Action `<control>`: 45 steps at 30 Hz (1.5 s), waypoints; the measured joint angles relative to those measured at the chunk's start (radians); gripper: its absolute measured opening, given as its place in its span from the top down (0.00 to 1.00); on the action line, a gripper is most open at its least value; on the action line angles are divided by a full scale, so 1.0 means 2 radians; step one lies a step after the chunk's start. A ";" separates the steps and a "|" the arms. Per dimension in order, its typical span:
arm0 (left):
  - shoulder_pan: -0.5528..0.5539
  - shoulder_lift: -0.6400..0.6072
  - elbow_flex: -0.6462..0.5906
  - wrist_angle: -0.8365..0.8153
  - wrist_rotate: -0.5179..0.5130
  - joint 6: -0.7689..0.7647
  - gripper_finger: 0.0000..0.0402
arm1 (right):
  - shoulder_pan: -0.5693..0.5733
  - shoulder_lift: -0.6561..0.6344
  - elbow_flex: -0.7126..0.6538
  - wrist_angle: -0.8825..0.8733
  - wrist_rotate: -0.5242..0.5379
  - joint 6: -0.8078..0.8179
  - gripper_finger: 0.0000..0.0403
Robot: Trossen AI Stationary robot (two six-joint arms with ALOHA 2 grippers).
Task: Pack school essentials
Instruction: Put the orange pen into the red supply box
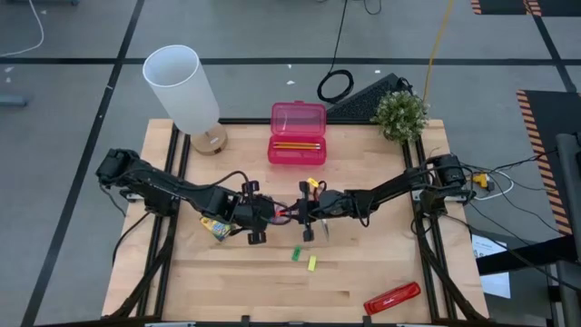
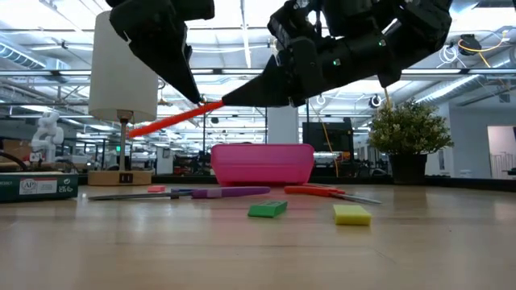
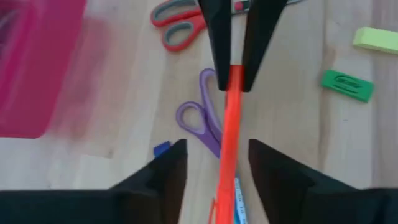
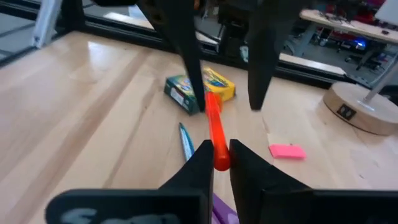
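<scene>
Both grippers meet mid-table above the scissors (image 3: 199, 121): the right gripper (image 4: 219, 155) pinches the orange pencil (image 4: 216, 134) tight, held aloft, while the left gripper (image 3: 214, 158) stands open around its other end.

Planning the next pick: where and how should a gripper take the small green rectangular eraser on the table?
Take the green rectangular eraser across its two long sides at mid-length, coming straight down from above. It lies flat and looks too low for a side approach, and the yellow rectangular eraser sits apart from it, which likely leaves room.
</scene>
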State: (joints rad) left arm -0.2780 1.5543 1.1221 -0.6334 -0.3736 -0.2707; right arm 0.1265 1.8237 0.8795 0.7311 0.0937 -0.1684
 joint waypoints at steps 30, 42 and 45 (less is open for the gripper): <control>0.003 -0.017 -0.053 -0.108 -0.075 -0.073 0.44 | -0.295 -0.174 0.008 -0.233 -0.154 -0.065 0.93; 0.019 -0.017 -0.053 -0.056 -0.061 -0.050 0.44 | -0.369 -0.157 0.031 -0.247 -0.269 -0.037 0.93; 0.019 -0.017 -0.053 -0.048 -0.057 -0.044 0.44 | -0.371 -0.141 0.031 -0.237 -0.286 -0.025 0.92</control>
State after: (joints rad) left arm -0.2398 1.5196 1.0153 -0.7294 -0.4881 -0.3591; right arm -0.6151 1.5416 0.9417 0.2581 -0.4774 -0.2188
